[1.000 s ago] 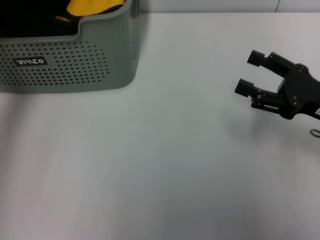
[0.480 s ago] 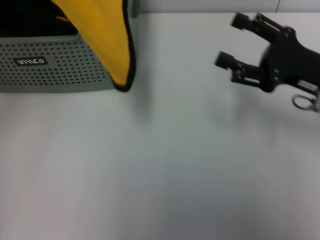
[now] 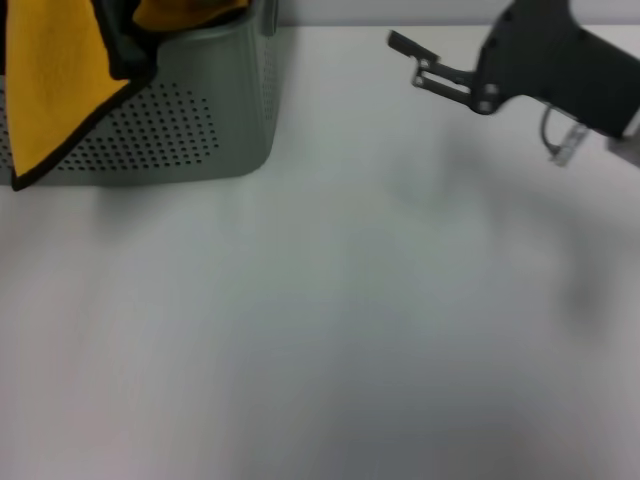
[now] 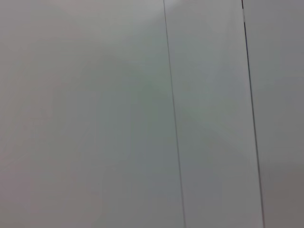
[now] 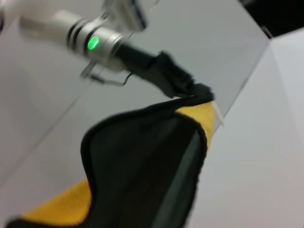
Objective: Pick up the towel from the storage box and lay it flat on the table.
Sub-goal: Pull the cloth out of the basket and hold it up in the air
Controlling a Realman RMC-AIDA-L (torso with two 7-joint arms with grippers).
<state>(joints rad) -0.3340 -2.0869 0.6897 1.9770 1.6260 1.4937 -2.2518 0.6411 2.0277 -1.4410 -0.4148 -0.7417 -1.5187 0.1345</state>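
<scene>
The storage box [image 3: 200, 130] stands at the table's [image 3: 320, 300] far left. A yellow cloth [image 3: 50, 90] with black edging hangs over its front, next to a dark fold [image 3: 125, 45]. My left gripper is out of the head view. In the right wrist view the left gripper [image 5: 197, 92] is shut on a corner from which the yellow cloth [image 5: 57, 211], dark grey on its other side, hangs in the air. My right gripper [image 3: 408, 62] is open and empty, high over the far right of the table, apart from the box.
The left wrist view shows only pale flat panels [image 4: 95, 118] with thin dark seams. The white tabletop stretches in front of the box and to its right.
The yellow cloth rose out of the box, hung over its right corner, then swung to its left front. My right gripper moved farther back and left and turned side-on.
</scene>
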